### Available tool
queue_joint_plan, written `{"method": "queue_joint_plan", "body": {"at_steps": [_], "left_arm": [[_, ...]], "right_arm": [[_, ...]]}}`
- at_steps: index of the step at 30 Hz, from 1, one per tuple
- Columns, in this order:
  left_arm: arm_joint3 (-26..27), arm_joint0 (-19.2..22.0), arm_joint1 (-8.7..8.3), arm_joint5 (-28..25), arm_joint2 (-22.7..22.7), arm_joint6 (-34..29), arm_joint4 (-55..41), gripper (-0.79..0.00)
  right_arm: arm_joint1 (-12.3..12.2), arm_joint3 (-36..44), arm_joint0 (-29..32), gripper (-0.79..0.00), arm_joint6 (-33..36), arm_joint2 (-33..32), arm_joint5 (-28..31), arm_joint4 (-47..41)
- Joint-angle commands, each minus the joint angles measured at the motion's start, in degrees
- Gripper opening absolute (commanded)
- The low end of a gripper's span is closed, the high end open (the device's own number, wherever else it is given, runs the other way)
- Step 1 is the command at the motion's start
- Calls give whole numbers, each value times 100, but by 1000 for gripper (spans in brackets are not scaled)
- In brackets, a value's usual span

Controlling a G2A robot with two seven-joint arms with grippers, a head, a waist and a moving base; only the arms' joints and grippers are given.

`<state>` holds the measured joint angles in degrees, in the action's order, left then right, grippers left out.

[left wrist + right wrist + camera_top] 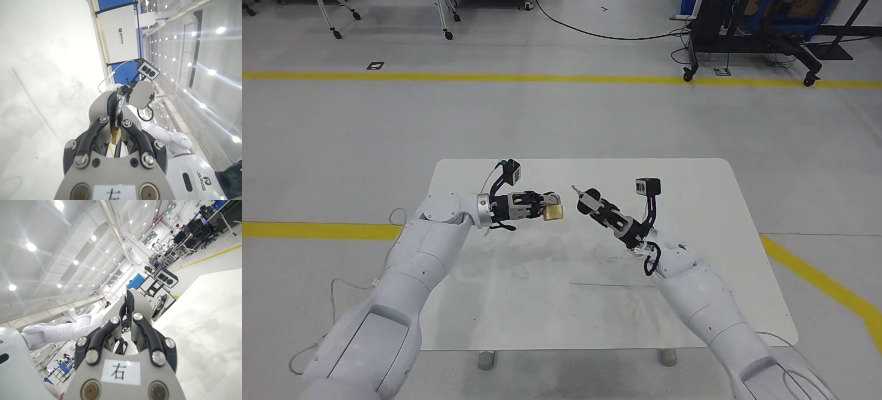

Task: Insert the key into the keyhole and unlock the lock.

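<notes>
Above the white table (572, 300), my left gripper (539, 209) is shut on a brass padlock (554, 211), which sticks out past the fingers toward the right arm. In the left wrist view the padlock (115, 135) sits clamped between the fingers (98, 108), with a silver part reaching toward the tips. My right gripper (589, 201) is shut on a thin key (576, 189) that points up and away toward the far left. The key (126, 289) shows edge-on between the right gripper's pads (130, 302). A small gap separates key and padlock.
The table's far edge (582, 160) lies just behind both grippers. Yellow floor lines (542, 77) run behind and beside the table. A dark equipment cart (762, 40) stands at the far right of the room.
</notes>
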<state>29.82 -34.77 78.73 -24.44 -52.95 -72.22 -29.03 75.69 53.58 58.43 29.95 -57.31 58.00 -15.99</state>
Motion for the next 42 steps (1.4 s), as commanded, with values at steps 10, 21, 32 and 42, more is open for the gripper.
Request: {"method": "queue_joint_plan", "body": {"at_steps": [10,21,32,42], "left_arm": [[279,-249,9,1070,-96,992,-105,-785],[505,-421,-14,1177,-146,1355,-35,-785],[1291,-857,-126,1124,-420,2351,245,-785],[1744,-1119,-227,939,-619,2587,587,-785]], "right_arm": [[-198,1322,1014,-785,-21,-256,-1582,474],[-255,1645,1246,-785,-9,-391,-1765,522],[38,1638,1256,-785,-1984,296,-2493,1632],[254,1217,1069,-785,-2923,522,-2303,1847]]}}
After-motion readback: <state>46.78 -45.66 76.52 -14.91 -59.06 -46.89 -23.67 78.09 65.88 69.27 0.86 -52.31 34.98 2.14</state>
